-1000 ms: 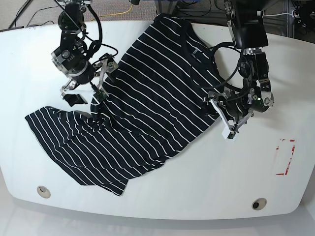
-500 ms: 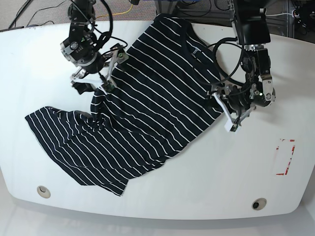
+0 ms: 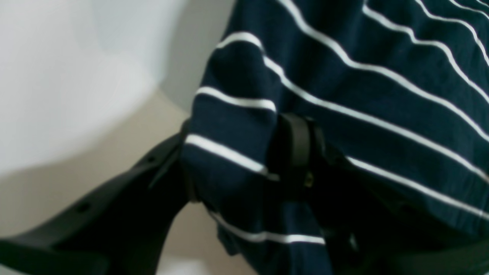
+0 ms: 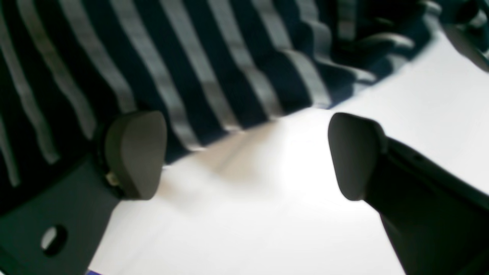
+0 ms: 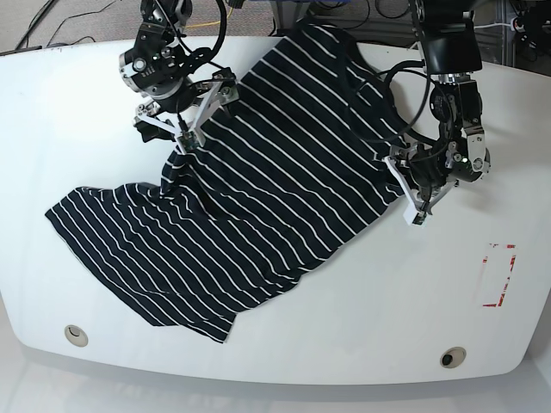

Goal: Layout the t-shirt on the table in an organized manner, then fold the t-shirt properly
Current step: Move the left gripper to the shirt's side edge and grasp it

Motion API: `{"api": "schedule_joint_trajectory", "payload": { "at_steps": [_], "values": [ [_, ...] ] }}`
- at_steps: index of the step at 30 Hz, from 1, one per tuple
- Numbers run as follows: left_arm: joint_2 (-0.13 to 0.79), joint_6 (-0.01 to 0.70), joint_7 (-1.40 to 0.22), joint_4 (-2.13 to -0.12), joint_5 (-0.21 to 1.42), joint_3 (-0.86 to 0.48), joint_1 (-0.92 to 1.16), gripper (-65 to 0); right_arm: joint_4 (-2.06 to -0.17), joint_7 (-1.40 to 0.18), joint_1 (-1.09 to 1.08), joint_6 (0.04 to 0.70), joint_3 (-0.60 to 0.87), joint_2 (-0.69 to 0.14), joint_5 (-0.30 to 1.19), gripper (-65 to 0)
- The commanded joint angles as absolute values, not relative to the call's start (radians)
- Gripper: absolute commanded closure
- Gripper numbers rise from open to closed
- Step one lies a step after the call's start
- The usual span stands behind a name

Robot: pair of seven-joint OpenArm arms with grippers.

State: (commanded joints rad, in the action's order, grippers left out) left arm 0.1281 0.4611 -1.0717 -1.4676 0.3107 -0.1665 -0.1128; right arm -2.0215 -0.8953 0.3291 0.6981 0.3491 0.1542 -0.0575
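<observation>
The t-shirt, dark navy with thin white stripes, lies spread diagonally across the white table, its neckline toward the far right. My left gripper is at the shirt's right edge. The left wrist view shows this left gripper shut on a bunched fold of the t-shirt. My right gripper is at the shirt's upper left edge. In the right wrist view the right gripper is open with bare table between its fingers, one finger lying over the t-shirt edge.
A red rectangular marking is on the table at the right. Two small round holes sit along the near edge. Cables and dark equipment lie beyond the far edge.
Both arms have moved toward the far edge, the left one also rightward. The shirt has shifted up and right with them and lies flatter. Its near hem corner slid right.
</observation>
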Motion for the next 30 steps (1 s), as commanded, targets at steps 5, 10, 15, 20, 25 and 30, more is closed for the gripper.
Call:
{"api": "schedule_joint_trajectory", "payload": {
  "at_steps": [5,10,15,20,25,30],
  "values": [
    [0.151,0.461,-1.072,-1.468,0.314,-0.166,-0.111,-24.6,-2.018,-0.895,0.331,0.698,0.41,0.154,0.002,-65.0],
    [0.159,0.461,-1.072,-1.469,0.314,-0.168,-0.11,-24.6,-2.005,-0.895,0.335,0.698,0.423,0.154,0.012,-65.0],
    [0.165,0.463,-1.072,-1.469,0.315,-0.168,-0.09,-24.6,-1.989,-0.895,0.346,0.698,0.423,0.157,0.015,-65.0],
    [0.17,0.463,-1.073,-1.494,0.315,-0.171,-0.062,-24.4,-1.974,-0.895,0.344,0.698,0.426,0.157,0.067,-65.0],
    [0.177,0.463,-1.073,-1.577,0.315,-0.171,0.012,-24.4,-1.971,-0.895,0.343,0.698,0.456,0.157,0.11,-65.0],
    [0.173,0.461,-1.073,-1.652,0.315,-0.171,0.085,-24.3,-1.971,-0.895,0.328,0.698,0.463,0.148,0.108,-65.0]
  ]
}}
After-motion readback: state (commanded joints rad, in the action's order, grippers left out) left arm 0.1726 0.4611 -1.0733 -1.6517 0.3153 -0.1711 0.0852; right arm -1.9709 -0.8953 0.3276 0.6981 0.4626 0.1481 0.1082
